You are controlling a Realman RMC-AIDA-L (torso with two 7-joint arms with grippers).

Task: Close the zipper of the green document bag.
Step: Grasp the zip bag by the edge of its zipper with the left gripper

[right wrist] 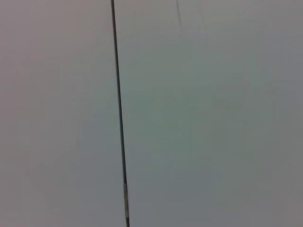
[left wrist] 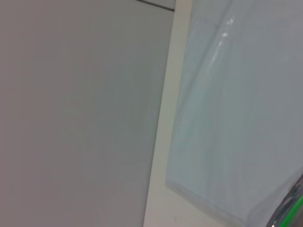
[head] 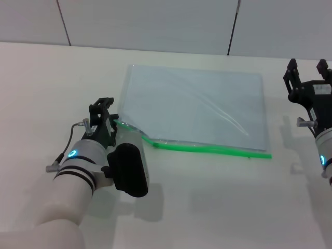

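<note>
Just beside the left gripper's (head: 107, 116) open, empty fingers sits the near-left end of the zipper (head: 207, 149). Beside them the bag (head: 194, 106) spreads flat on the table (head: 41, 83). Well clear of it, the right gripper (head: 307, 70) hangs with fingers spread.

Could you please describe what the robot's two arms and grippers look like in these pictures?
Both arms are glossy white cylinders ringed with black bands, each carrying a small glowing blue-cyan light. The left gripper is black, angular metal, with a thin grey cable looping beside it and a rounded black module mounted on the wrist. The right gripper is likewise black, with two prong-like fingers and a small silver fitting at its side.
</note>
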